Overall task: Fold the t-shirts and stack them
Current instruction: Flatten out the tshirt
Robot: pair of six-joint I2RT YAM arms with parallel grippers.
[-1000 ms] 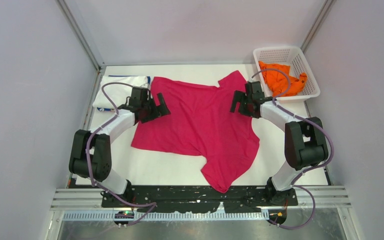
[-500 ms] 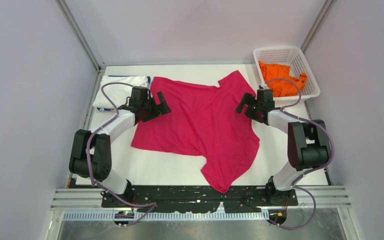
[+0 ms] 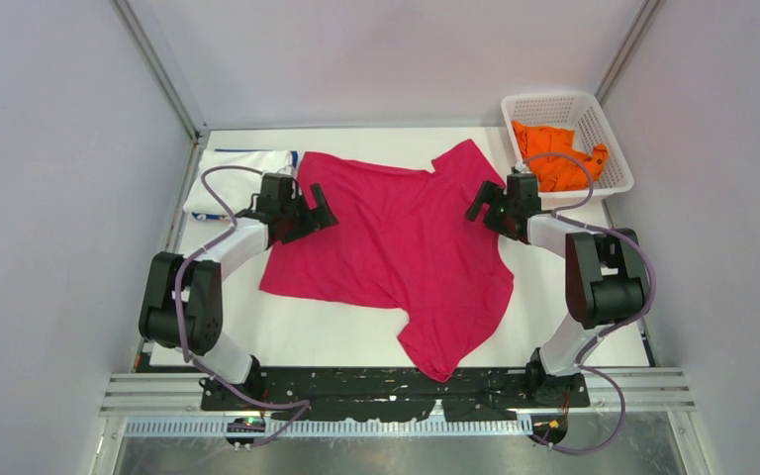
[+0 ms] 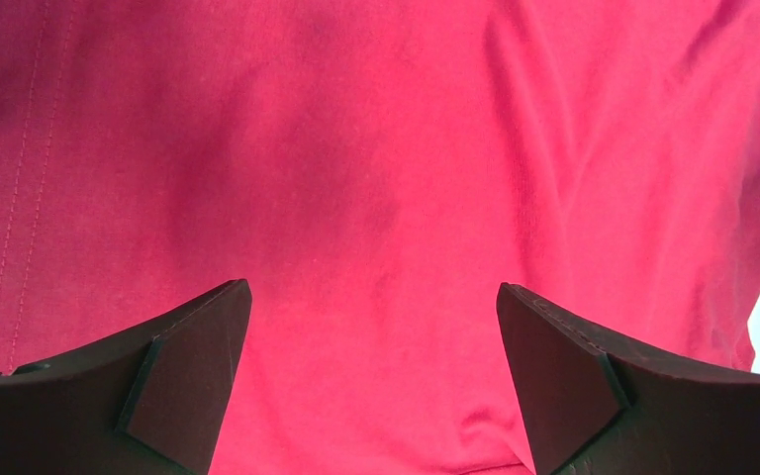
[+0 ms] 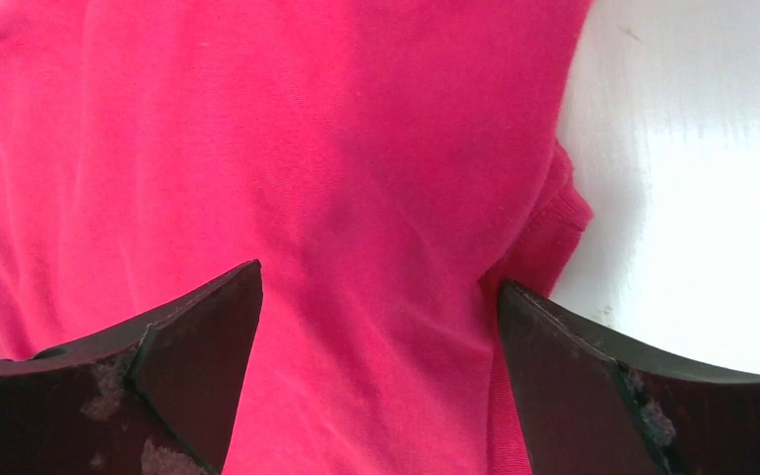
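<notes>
Right gripper [image 3: 483,210] moved rightward to the sleeve edge of the magenta t-shirt [image 3: 396,252], which lies crooked on the table [image 3: 336,341]; left gripper [image 3: 315,216] over its other side, both wide apart and empty, so an off-hem pinch risks bunching

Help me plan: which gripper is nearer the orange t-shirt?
Right. The right gripper hangs over the magenta t-shirt beside the basket holding the orange t-shirt; the left gripper is over the shirt's opposite edge.
</notes>
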